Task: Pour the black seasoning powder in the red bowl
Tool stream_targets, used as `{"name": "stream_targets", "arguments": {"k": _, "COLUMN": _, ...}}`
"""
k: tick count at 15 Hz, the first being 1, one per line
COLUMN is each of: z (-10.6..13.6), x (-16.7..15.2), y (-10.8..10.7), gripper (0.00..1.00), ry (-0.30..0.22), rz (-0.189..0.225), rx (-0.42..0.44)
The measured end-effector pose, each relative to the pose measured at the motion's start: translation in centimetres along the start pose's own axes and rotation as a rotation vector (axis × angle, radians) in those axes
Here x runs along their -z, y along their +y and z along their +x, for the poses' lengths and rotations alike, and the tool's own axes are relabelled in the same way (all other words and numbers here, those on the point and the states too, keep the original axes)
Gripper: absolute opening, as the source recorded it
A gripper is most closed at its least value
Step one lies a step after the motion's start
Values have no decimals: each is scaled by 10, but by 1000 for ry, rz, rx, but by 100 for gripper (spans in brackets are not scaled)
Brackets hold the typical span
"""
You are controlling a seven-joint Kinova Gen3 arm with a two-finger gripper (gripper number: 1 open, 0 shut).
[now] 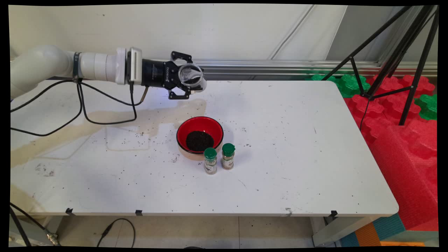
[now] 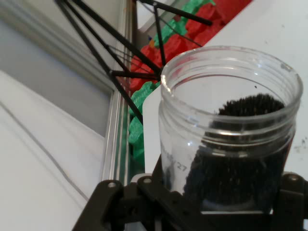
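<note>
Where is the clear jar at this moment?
The clear jar is clamped in the gripper, tilted with its mouth upward above the table's far edge, up and behind the red bowl; dark grains remain inside.

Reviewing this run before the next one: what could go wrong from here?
1. The tool holds the open jar tilted with its mouth upward, up behind the red bowl rather than over it. The dark grains left in the jar could spill onto the table, where many already lie.
2. Two spice jars stand right by the bowl's near rim; a low pass could topple them.
3. Hanging cables could drag across the table.
</note>
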Motion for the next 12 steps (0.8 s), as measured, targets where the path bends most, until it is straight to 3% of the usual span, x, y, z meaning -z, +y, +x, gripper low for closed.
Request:
{"name": "stream_targets", "arguments": {"k": 9, "z": -9, "x": 2, "y": -14, "gripper": 0, "ry": 31, "rz": 64, "rx": 361}}
{"name": "stream_targets", "arguments": {"k": 12, "z": -16, "x": 1, "y": -17, "gripper": 0, "ry": 41, "rz": 93, "rx": 522}}
